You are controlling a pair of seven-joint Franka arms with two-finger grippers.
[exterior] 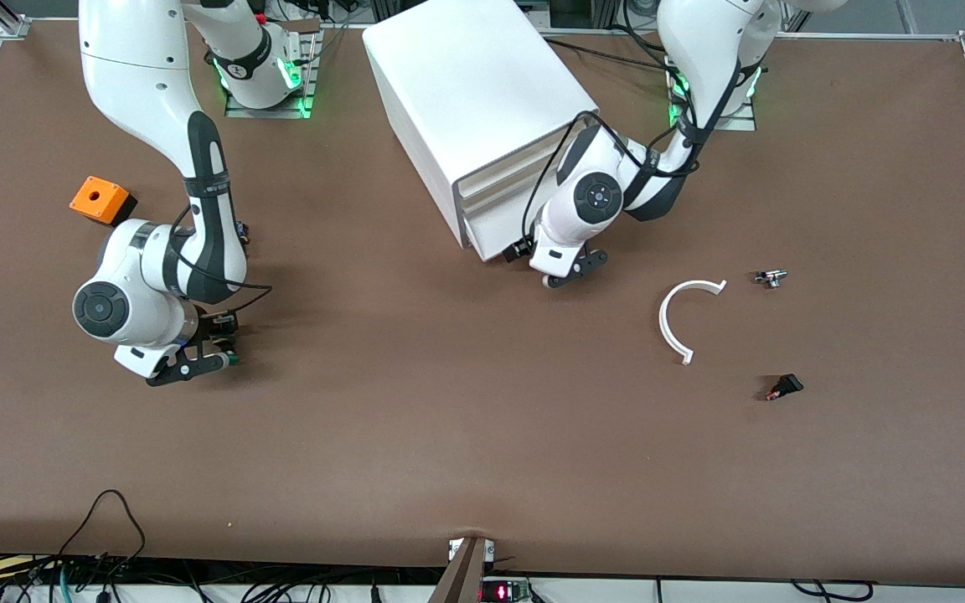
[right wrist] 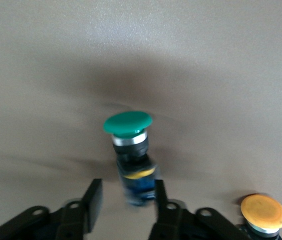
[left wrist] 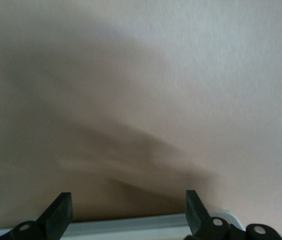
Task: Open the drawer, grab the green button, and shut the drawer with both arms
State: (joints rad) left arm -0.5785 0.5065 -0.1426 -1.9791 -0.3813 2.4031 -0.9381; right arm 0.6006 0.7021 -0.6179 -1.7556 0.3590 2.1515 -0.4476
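The right gripper [right wrist: 125, 202] sits low over the desk [exterior: 449, 435] toward the right arm's end, fingers spread, the button [right wrist: 129, 150] standing at its 12 o'clock (perhaps just between the fingertips). The left gripper [left wrist: 128, 210], spread, faces the drawer [exterior: 495, 219] front.

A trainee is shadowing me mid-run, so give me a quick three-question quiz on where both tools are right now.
1. True or false: the green-capped button lies between the right tool's open fingers.
2. The left tool is at: A the orange box; B the white cabinet's drawer front; C the curved white piece.
3. Fill in: the other button near the right tool has a ___ cap.
Key: 1 true; 2 B; 3 yellow-orange.
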